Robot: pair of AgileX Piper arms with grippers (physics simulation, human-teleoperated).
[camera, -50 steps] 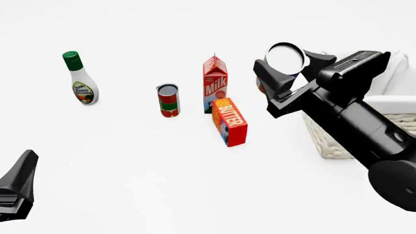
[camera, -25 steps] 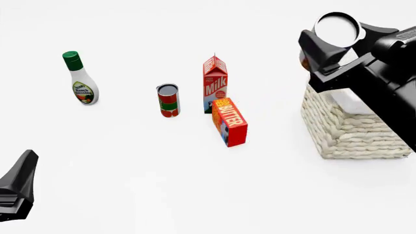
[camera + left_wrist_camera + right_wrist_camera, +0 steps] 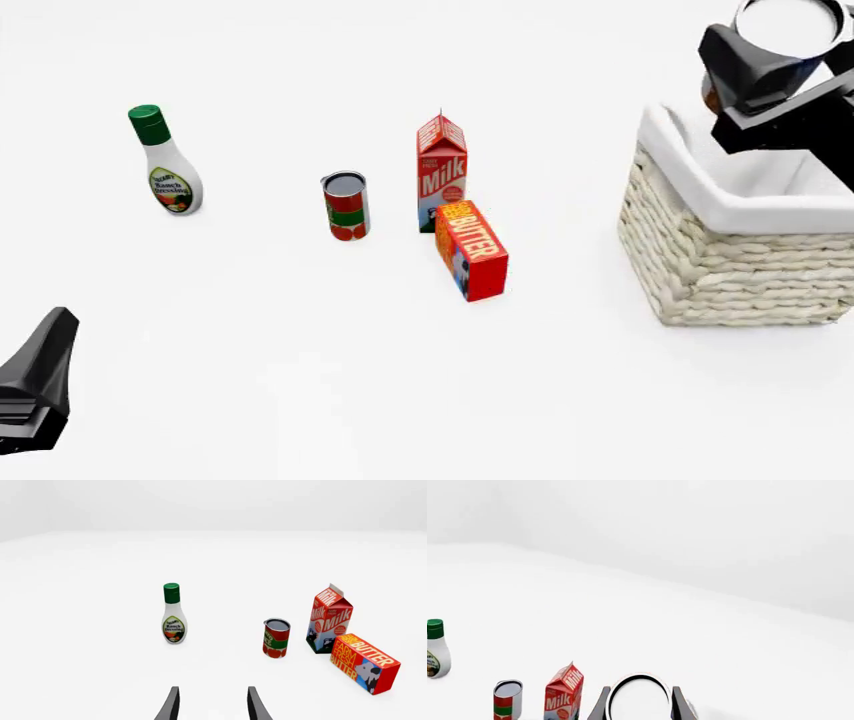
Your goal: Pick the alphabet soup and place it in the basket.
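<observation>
Aloft, the alphabet soup (image 3: 790, 22) sits clamped in the right gripper (image 3: 781, 45) over the basket (image 3: 727, 260) at the surface's right edge.
Its label is hidden; the front and left wrist views show the left gripper (image 3: 212, 705), jaws apart.

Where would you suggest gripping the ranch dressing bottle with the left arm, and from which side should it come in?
Grip the ranch dressing bottle across its white body at the label, coming level from the near side. It stands upright and alone, well left of the red-and-green can. The left gripper is open and looks about wide enough.
</observation>
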